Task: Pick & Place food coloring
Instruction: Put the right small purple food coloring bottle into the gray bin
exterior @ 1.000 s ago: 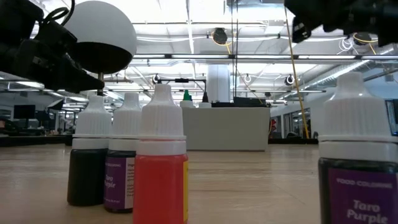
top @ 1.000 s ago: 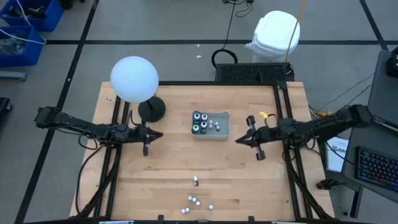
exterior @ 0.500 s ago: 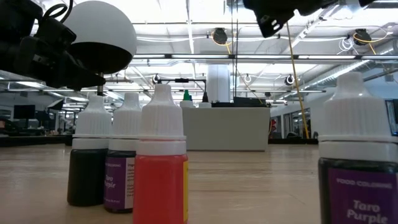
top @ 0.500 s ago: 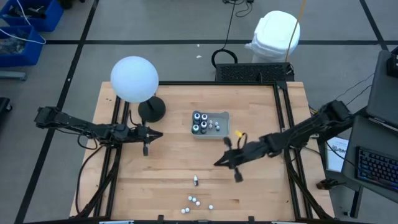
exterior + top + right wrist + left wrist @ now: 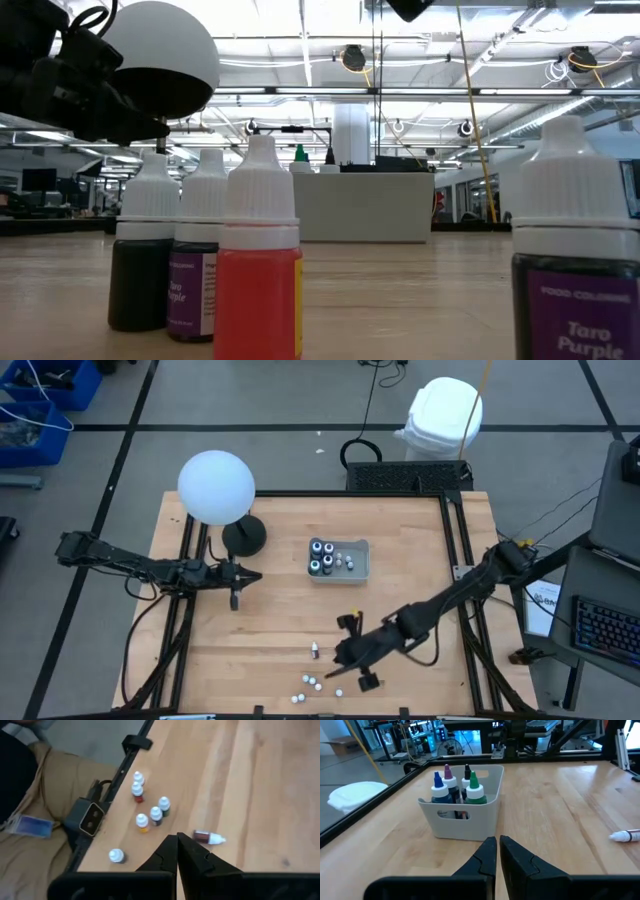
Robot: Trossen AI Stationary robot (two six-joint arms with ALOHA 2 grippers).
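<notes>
Right gripper (image 5: pixel 345 657), fingers pressed together and empty, has swung from beside the tray (image 5: pixel 358 574) to the front edge, just above a toppled bottle (image 5: pixel 315 651). We judge a pick is next. Left gripper (image 5: pixel 236 586) unmoved, nearly closed, holding nothing. 6 bottles (image 5: pixel 315 682) stand near the edge.

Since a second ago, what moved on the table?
The right arm's end effector swung from beside the grey rectangular tray toward the table's front edge, fingers shut, holding nothing. It now hovers by the tipped-over small bottle, near the cluster of tiny white-capped bottles. The left end effector, the tray and all bottles stayed put.
</notes>
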